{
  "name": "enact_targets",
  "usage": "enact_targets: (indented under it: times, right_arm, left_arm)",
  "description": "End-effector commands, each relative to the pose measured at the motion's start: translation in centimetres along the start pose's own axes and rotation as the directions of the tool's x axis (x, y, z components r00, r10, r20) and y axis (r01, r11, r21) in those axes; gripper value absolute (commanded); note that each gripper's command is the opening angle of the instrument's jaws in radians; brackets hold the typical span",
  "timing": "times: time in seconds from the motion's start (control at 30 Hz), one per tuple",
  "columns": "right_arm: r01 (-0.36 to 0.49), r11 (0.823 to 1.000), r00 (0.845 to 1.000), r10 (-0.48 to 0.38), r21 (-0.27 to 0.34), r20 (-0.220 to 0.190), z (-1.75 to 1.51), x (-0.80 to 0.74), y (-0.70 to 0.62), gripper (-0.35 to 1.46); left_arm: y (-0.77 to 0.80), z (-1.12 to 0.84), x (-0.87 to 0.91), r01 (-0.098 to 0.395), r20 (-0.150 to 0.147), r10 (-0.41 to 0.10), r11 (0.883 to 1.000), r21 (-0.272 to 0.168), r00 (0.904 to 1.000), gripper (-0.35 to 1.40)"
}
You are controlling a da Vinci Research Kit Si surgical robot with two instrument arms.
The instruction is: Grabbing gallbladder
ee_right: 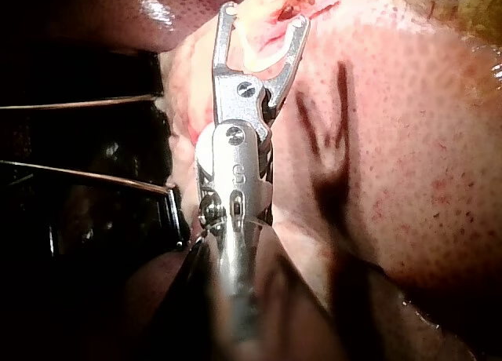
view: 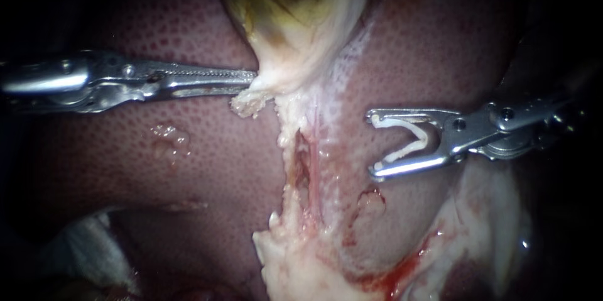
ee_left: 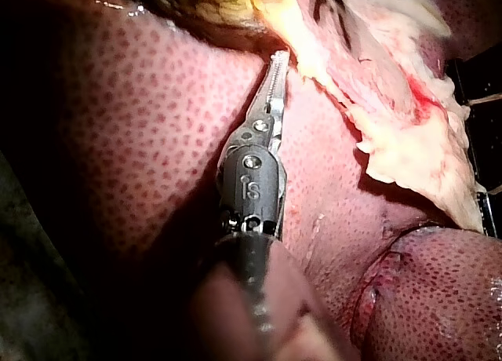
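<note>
1. The left instrument (view: 251, 81) has long toothed jaws drawn almost together. Their tips are at the left edge of the pale, narrow lower end of the gallbladder (view: 295, 18).
2. In the left wrist view, the left instrument (ee_left: 280, 59) has its tips at the yellowish edge of the gallbladder (ee_left: 227, 4), and its shaft lies over the liver (ee_left: 133, 141).
3. The right instrument (view: 375, 144) is well apart from the gallbladder, lower down and on the side opposite the left instrument. Its jaws stand wide apart and both hold a white, open clip (view: 396, 124) seated between them.
4. In the right wrist view, the right instrument (ee_right: 265, 20) holds the clip (ee_right: 255, 59) spread in a V. It hangs over pale and pink tissue without gripping it.
5. The gallbladder is yellow-green above and whitish where it narrows, and it hangs down the middle of the endoscope view.
6. A strip of pale tissue (view: 301, 169), raw with a reddish groove, runs down from the gallbladder's lower end.
7. The liver (view: 125, 169), dark red and finely dotted, lies on both sides of the gallbladder and under both instruments.
8. A little blood (view: 392, 276) shows far below the gallbladder, beside the foot of the pale strip.
</note>
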Motion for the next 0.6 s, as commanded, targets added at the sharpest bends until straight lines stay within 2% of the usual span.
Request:
enact_targets:
  times: [0.03,0.33,0.43,0.47,0.53,0.6]
  right_arm:
    - [0.0,1.0,1.0,0.0,0.0,0.0,0.0,0.0,0.0,0.59]
    - [0.0,1.0,1.0,0.0,0.0,0.0,0.0,0.0,0.0,0.59]
    - [0.0,1.0,1.0,0.0,0.0,0.0,0.0,0.0,0.0,0.59]
    - [0.0,1.0,1.0,0.0,0.0,0.0,0.0,0.0,0.0,0.59]
    - [0.0,1.0,1.0,0.0,0.0,0.0,0.0,0.0,0.0,0.59]
    - [0.0,1.0,1.0,0.0,0.001,0.0,-0.01,0.0,0.0,0.59]
  left_arm:
    - [0.0,0.0,0.0,0.0,0.0,0.0,1.0,0.0,1.0,-0.35]
    - [0.0,-0.04,-0.02,-0.002,0.002,0.002,1.0,-0.007,1.0,-0.35]
    - [-0.03,-0.16,-0.04,-0.004,0.002,0.004,1.0,-0.015,1.0,0.05]
    - [-0.04,-0.2,-0.04,-0.004,0.001,0.004,1.0,-0.022,1.0,0.14]
    - [-0.07,-0.3,-0.04,-0.003,0.006,0.003,1.0,0.007,1.0,0.07]
    - [-0.12,-0.43,-0.03,0.004,0.01,-0.004,1.0,0.014,0.9999,0.17]
